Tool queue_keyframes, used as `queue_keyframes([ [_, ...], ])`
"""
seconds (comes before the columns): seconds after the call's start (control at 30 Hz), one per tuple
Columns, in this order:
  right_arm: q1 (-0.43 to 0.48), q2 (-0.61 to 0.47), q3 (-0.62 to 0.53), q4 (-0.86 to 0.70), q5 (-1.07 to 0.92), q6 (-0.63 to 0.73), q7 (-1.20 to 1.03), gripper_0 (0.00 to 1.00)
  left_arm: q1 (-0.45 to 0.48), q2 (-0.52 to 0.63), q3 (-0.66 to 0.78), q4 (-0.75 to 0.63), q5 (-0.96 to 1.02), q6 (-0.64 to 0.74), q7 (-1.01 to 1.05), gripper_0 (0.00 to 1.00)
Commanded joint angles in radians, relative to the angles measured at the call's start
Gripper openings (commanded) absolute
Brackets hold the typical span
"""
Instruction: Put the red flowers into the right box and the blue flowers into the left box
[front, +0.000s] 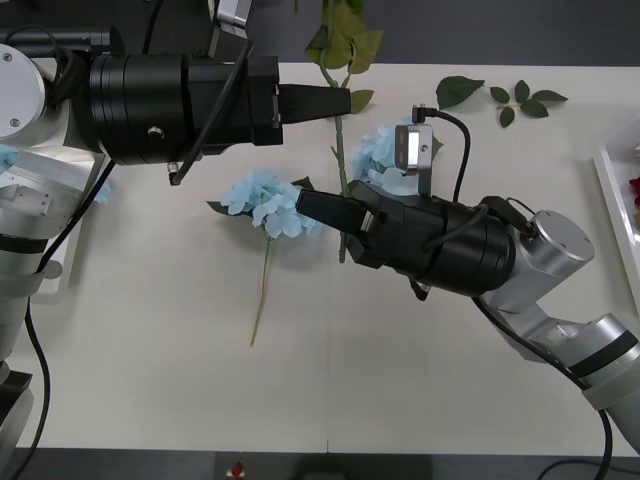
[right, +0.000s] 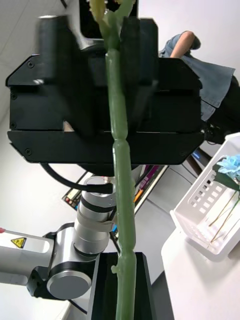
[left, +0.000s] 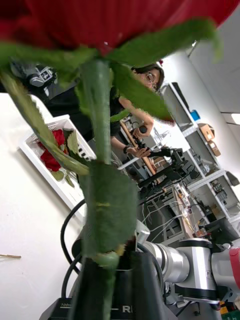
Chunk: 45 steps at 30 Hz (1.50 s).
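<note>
Red rose (left: 125, 20) was up off the table, held by its stem between my two claws. Its bloom was deep red and soft-looking, with pointed green leaves under it. The stem (front: 340, 150) was long, green, smooth and a bit bumpy, and it ran straight from front to back above the table top.

My left claw (front: 335, 100) reached in from the left side, lying flat, with its black fingers pointing to the right. They were opening around the stem high up, near the bloom. My right claw (front: 325, 208) came in from the right, low and tilted, pointing to the left. Its black fingers were pinching the same stem lower down. The two claws faced each other, close but not touching.

Blue flowers lay on the white table (front: 150, 350). One fluffy pale blue flower (front: 262, 200) with a thin tan stem lay just beside my right claw. Another one (front: 378, 150) lay partly hidden behind my right wrist. Loose green leaves (front: 460, 90) lay far back.

The right box (left: 37, 131) was white with a raised rim and had red flowers (left: 50, 155) in it. The left box (right: 200, 220) was white too, with more blue flowers (right: 232, 165) inside.
</note>
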Motion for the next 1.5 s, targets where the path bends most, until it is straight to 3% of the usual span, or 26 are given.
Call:
queue_keyframes([
  [0.03, -0.034, -0.001, 0.000, -0.033, 0.006, -0.006, -0.033, 0.00, -0.017, 0.002, -0.009, -0.017, 0.010, -0.008, -0.033, 1.00],
  [0.37, -0.050, -0.047, -0.013, -0.034, 0.001, -0.002, -0.028, 0.00, -0.017, 0.002, -0.009, -0.017, 0.010, -0.008, -0.033, 1.00],
  [0.57, -0.062, -0.133, -0.045, -0.033, 0.000, 0.029, -0.024, 0.00, -0.017, 0.002, -0.009, -0.017, 0.010, -0.008, -0.033, 1.00],
  [0.73, -0.073, -0.256, -0.060, -0.034, 0.000, 0.038, -0.030, 0.00, 0.003, -0.003, -0.017, -0.009, 0.010, -0.019, -0.036, 1.00],
  [1.07, -0.073, -0.626, -0.056, -0.011, 0.038, 0.005, -0.050, 0.00, 0.007, 0.120, -0.014, -0.021, -0.059, 0.030, 0.006, 1.00],
  [1.23, -0.073, -0.781, -0.051, 0.116, 0.095, 0.023, -0.068, 0.00, 0.007, 0.192, -0.014, -0.064, -0.200, 0.144, 0.180, 1.00],
  [1.5, -0.073, -0.896, -0.045, 0.372, 0.210, 0.060, -0.087, 0.00, 0.007, 0.204, -0.029, -0.169, -0.468, 0.285, 0.487, 1.00],
])
